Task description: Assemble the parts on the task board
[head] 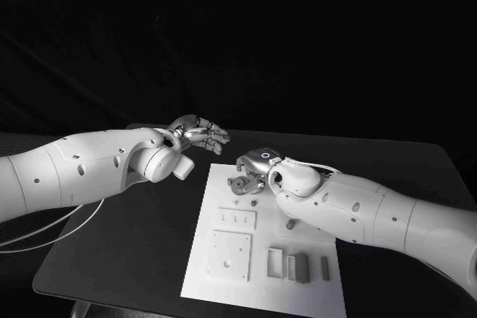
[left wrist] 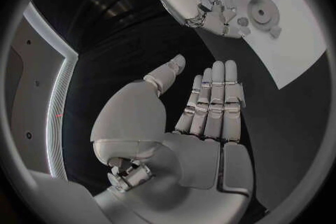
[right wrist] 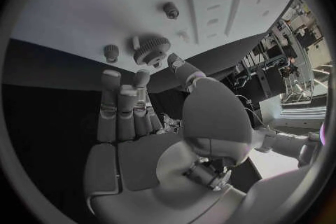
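The white task board (head: 260,296) lies in the middle of the black table. A toothed gear (head: 238,185) sits at its far end, with small pegs (right wrist: 170,9) standing near it. My right hand (head: 254,173) hovers over that far end with its fingers stretched out; the fingertips (right wrist: 140,79) stop just short of the gear (right wrist: 151,49) and hold nothing. The left wrist view shows the gear (left wrist: 262,12) lying apart from the right hand (left wrist: 192,3). My left hand (head: 200,133) floats beyond the board's far left corner, fingers straight and empty (left wrist: 211,102).
Flat rectangular plates (head: 231,254) lie on the board's left half. Several narrow upright blocks (head: 298,268) stand at its near right, and a short peg (head: 291,224) stands mid-board. Bare black table (head: 129,249) lies left of the board.
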Robot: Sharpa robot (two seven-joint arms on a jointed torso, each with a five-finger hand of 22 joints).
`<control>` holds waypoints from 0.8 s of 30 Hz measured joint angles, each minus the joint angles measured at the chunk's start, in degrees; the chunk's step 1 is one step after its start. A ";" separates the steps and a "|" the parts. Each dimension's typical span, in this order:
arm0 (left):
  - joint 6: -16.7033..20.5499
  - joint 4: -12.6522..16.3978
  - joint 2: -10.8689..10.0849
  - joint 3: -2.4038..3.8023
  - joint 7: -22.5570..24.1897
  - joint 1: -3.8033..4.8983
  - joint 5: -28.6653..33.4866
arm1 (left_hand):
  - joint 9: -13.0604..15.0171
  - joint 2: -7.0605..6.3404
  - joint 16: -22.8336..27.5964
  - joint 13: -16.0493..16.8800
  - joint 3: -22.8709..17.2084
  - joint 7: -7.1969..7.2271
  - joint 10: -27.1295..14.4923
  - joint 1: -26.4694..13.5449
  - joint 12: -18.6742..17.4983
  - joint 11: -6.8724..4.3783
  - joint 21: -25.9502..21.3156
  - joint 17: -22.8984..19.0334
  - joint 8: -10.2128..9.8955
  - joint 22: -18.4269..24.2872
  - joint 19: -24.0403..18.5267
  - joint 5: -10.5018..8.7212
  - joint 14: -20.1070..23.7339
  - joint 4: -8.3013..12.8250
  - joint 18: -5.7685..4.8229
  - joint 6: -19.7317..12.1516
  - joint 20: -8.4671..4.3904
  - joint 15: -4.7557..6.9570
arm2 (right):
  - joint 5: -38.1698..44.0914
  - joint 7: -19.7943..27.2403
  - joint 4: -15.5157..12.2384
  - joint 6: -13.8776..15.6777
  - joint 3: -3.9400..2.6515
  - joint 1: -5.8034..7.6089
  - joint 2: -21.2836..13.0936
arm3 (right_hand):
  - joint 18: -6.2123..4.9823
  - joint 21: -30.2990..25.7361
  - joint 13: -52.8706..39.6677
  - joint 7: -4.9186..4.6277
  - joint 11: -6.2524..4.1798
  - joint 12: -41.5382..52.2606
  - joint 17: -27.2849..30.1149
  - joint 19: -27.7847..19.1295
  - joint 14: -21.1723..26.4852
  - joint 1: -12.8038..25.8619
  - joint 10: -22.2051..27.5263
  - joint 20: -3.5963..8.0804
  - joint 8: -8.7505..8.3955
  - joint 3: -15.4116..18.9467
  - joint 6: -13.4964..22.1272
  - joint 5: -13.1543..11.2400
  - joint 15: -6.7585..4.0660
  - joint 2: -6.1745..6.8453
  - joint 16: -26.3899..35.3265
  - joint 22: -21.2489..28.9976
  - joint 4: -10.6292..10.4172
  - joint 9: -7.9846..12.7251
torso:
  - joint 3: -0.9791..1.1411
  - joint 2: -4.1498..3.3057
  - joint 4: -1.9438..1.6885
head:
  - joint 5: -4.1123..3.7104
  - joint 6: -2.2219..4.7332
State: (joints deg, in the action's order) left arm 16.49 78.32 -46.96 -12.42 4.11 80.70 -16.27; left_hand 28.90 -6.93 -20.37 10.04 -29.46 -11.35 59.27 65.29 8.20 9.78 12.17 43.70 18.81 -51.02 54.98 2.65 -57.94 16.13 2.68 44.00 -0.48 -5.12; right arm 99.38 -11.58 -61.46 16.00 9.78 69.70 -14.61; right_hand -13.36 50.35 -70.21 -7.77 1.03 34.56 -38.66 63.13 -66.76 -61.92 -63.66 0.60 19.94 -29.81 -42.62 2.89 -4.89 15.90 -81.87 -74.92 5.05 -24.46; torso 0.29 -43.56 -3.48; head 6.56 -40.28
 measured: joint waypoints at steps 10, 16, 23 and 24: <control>0.00 -0.09 0.35 0.01 -0.03 0.00 -0.01 | 0.00 0.00 0.00 -0.01 0.00 0.00 0.00 0.00 0.00 0.00 0.00 0.05 0.00 -0.03 0.00 0.00 0.00 0.00 0.00 0.00 0.00 0.00 | -0.15 0.60 1.49 -1.20 0.04 -0.47 0.98 | -0.01 2.19 -4.75 1.00 -0.20 14.78 -4.03 -0.09 0.68 -0.13 0.59 -0.09 0.00 0.47 -1.25 0.00 -0.33 -1.54 -5.95 0.00 1.17 -0.42 | 0.03 0.00 0.08 | 0.10 0.01; 0.00 -0.19 0.40 0.01 -0.04 0.00 -0.02 | 0.04 0.00 0.00 0.05 0.00 0.00 0.00 0.00 0.00 0.00 0.00 0.05 0.00 -0.05 -0.09 0.00 0.00 0.00 0.02 0.00 0.09 0.00 | -0.17 0.93 2.02 -1.74 0.05 -0.54 1.05 | 0.01 3.77 -4.75 0.81 -0.20 23.98 -5.42 0.22 0.70 -0.15 0.60 0.63 0.00 0.05 -1.45 0.00 -0.31 -1.99 -8.48 0.00 2.01 -0.46 | 0.07 0.00 0.07 | 0.22 0.01; 0.00 -0.22 0.52 0.01 -0.05 0.01 -0.03 | 0.04 0.00 0.00 0.04 0.00 0.00 0.00 0.00 0.00 0.00 0.00 0.10 0.00 -0.04 -0.09 0.00 0.00 0.00 0.02 0.00 0.09 0.00 | -0.18 1.32 2.31 -2.14 0.04 -0.56 1.35 | 0.01 4.34 -4.75 0.79 -0.51 27.73 -5.80 0.24 0.71 -0.42 0.90 0.64 0.00 -0.34 -1.86 0.00 -0.30 -3.22 -9.05 0.00 3.04 -0.47 | 0.09 0.01 0.10 | 0.37 -0.04; 0.00 -0.23 0.54 0.01 -0.06 0.01 -0.03 | 0.04 0.00 0.00 0.04 0.00 0.00 0.00 0.00 0.00 0.00 0.00 0.10 0.00 -0.04 -0.09 0.00 0.00 0.00 0.02 0.00 0.09 0.00 | -0.19 1.38 2.32 -2.17 0.04 -0.56 1.41 | 0.00 4.53 -4.75 0.78 -0.50 27.96 -5.80 0.24 0.75 -0.37 0.91 0.64 0.00 -0.33 -1.86 0.00 -0.26 -3.27 -9.05 0.00 3.03 -0.51 | 0.10 0.01 0.13 | 0.38 -0.05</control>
State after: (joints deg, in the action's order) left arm 16.49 78.10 -46.42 -12.41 4.05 80.71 -16.29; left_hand 28.94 -6.93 -20.37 10.08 -29.46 -11.35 59.27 65.29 8.20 9.78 12.17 43.80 18.81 -51.07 54.89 2.65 -57.94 16.14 2.70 44.00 -0.39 -5.12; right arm 99.20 -10.19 -59.14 13.83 9.82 69.13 -13.19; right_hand -13.35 54.88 -74.96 -6.99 0.53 62.52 -44.46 63.37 -66.01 -62.28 -62.75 1.24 19.94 -30.14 -44.49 2.88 -5.15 12.63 -90.92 -74.91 8.08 -24.96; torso 0.40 -43.56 -3.36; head 6.95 -40.33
